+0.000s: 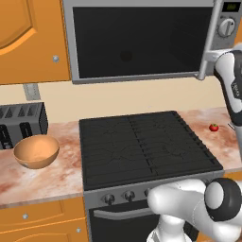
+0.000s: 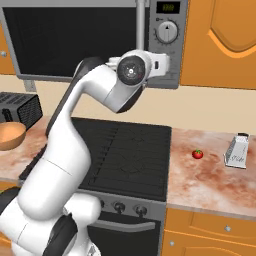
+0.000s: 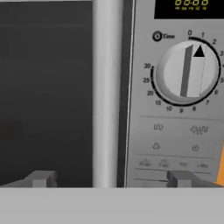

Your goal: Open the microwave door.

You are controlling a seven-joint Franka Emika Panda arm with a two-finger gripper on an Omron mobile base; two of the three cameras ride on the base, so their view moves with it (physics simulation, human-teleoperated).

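Hand (image 3: 109,179) open, fingers astride vertical bar handle (image 3: 105,87); microwave door (image 3: 46,87) shut, facing outward.

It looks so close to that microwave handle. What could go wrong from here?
The open fingers straddle the handle, but one tip sits in front of the control panel; closing off-centre might scrape it or nudge the timer dial. The handle is a smooth round bar, so a shallow grip could slip when pulling. The door swings out toward the arm, which is tucked close beneath it, so they might bump.
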